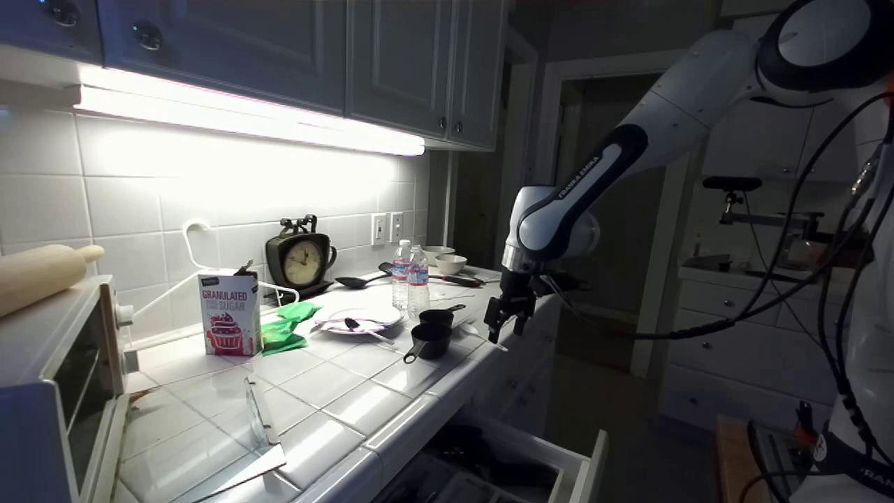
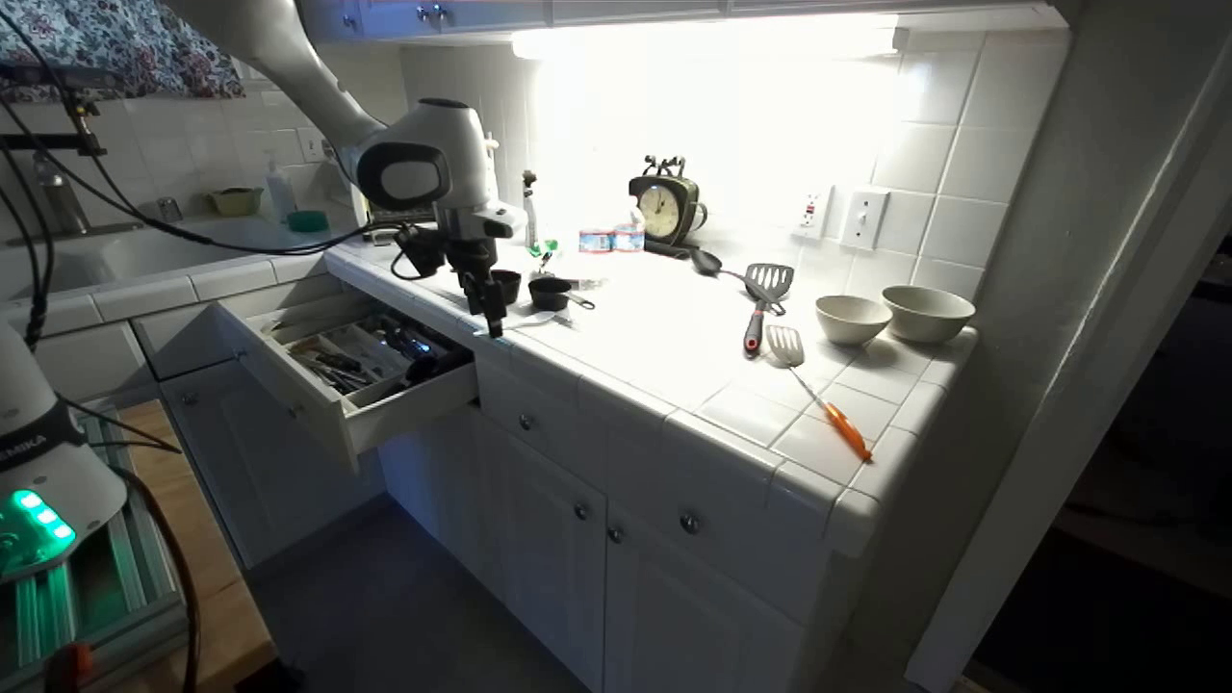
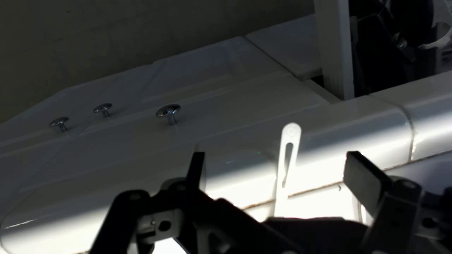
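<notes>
Tool [image 3: 277, 165], spread wide, hangs over a white handle [image 3: 281, 199] near black cups [image 1: 434, 347] and an open drawer [image 2: 414, 414].

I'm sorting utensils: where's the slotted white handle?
In the wrist view, the slotted white handle lies right of centre, over the counter's front edge, showing between the open fingers.

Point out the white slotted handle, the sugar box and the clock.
White slotted handle [image 3: 281, 198], wrist view: the solid stretch below its slot.
Sugar box [image 1: 228, 314], in an exterior view: the printed front.
Clock [image 2: 661, 212], in an exterior view: the dial.
</notes>
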`<state>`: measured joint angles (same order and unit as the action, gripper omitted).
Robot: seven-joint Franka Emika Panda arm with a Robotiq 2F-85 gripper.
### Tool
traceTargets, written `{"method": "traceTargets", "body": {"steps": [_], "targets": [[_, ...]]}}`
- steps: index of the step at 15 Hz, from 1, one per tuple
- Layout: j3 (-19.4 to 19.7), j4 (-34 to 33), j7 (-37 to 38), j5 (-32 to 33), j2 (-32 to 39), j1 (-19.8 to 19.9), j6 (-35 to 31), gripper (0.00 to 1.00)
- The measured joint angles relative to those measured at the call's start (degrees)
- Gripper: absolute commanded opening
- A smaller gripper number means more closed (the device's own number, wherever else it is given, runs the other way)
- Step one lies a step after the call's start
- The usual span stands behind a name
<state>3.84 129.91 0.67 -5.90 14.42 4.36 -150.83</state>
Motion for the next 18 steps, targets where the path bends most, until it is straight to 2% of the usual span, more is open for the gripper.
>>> {"method": "traceTargets", "body": {"steps": [6,10,18], "targets": [[-0.07,0.12,0.22,0.00,1.13,0.01,0.00,1.00],[-0.43,0.14,0.22,0.00,2.21,-0.02,0.00,0.91],[-1.09,0.08,0.22,-0.09,2.52,-0.01,-0.03,0.84]]}}
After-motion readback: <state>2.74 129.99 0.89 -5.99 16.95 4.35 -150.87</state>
